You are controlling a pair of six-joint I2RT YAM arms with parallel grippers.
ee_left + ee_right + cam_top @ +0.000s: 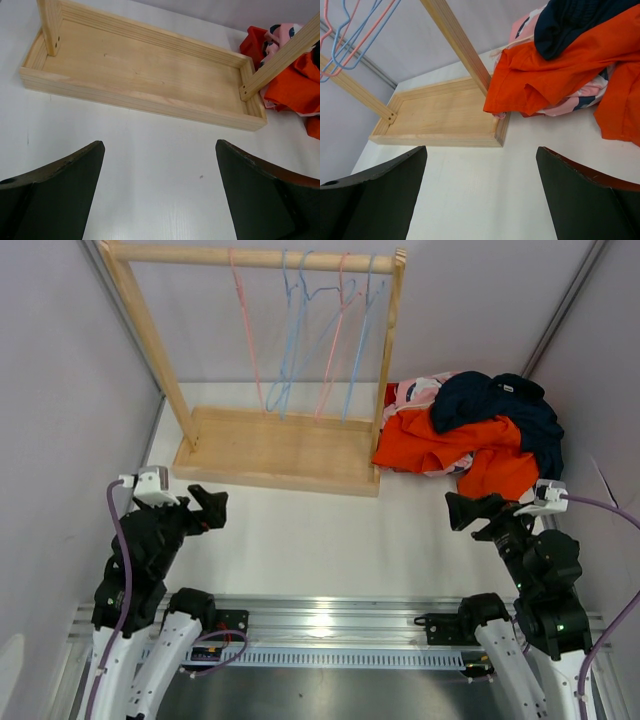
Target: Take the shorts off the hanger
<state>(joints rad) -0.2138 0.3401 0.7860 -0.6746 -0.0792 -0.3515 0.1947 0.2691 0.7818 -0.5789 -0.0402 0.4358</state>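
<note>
Left tool (212,508) and right tool (470,510) both spread wide, gripping nothing, high over the near bench (330,540), walls close on either side. Beyond is the wooden rack (280,452), its base running left-right, with wire hangers (310,340) on its rail. Shorts (470,435) are heaped on the bench against the rack's right post. The heap runs left-right: orange pair (440,445) in front, navy pair (500,405) on top, pink pair (415,392) behind.

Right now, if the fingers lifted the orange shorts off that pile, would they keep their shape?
Probably not: the orange shorts lie crumpled in folds, so they would likely droop limply. They look like thin, light cloth. The navy shorts drape over them, so lifting might drag those along.
</note>
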